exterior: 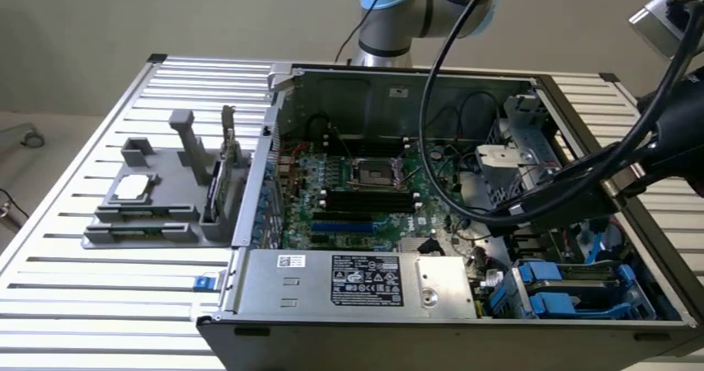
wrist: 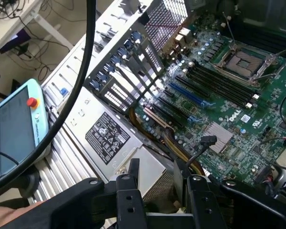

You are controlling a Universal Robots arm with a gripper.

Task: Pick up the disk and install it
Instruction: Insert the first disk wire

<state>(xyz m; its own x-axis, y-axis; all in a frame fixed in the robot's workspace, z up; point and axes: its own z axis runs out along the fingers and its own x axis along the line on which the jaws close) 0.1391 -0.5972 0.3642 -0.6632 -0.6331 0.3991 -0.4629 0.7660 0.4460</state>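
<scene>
**Exterior view.** I see the arm (exterior: 616, 173) reach in from the exterior view's right over the open case (exterior: 385, 82) on the desk (exterior: 66, 288). The disk (exterior: 546, 279), in its blue carrier, sits in the drive bay at the lower right of the frame, below the arm and beside the power supply (exterior: 363, 279). I cannot tell whether it is fully seated. A fixture (exterior: 143, 214) carrying a small chip (exterior: 132, 188) stands outside the case, at the exterior view's left.

**Wrist view.** The hand (wrist: 156, 174) is released. Its fingers (wrist: 133, 171) stand apart with nothing between them, above the drive-bay area and past the end of the power supply.
</scene>
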